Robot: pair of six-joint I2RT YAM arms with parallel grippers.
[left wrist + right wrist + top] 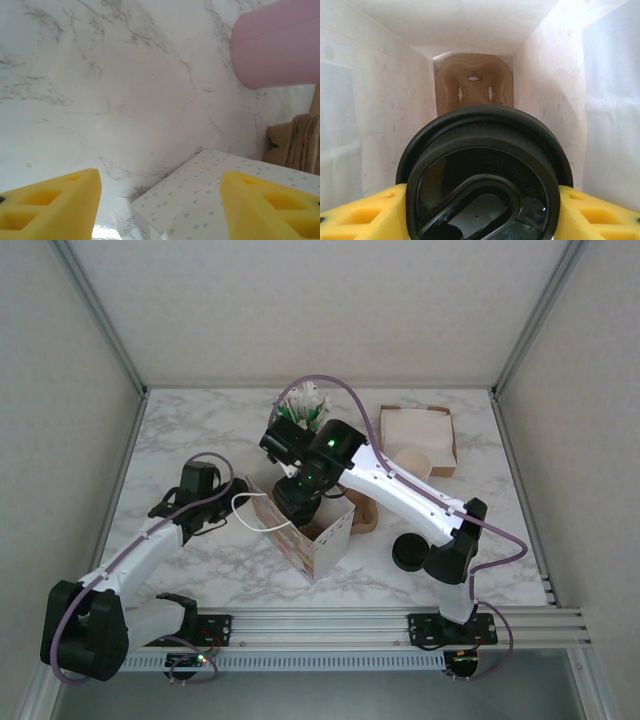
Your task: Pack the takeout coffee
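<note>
Judging from how things lie, the step in hand is the placing itself — the takeout coffee (480, 150) is already down inside the paper bag (318, 540) at the middle of the table. The right gripper (482, 207) has it by the lid: its yellow fingers (365, 212) sit partly closed, one at 9 o'clock and one at 3 o'clock of the black rim, both touching it. Beyond the cup, at 12 o'clock in the wrist view, a brown cup carrier (474, 85) lies on the bag's floor between the white walls. Whether the cup's base is seated I cannot tell, since the lid hides everything under it.

The left gripper (160, 192) hangs at 9 o'clock of the bag, just beside its speckled wall, jaws well apart and holding nothing.

Next, I would say, the cup must be settled upright in a carrier pocket before the fingers part, then the arm drawn straight up — the walls are close, and a sideways pull could tip the coffee or drag the bag.
</note>
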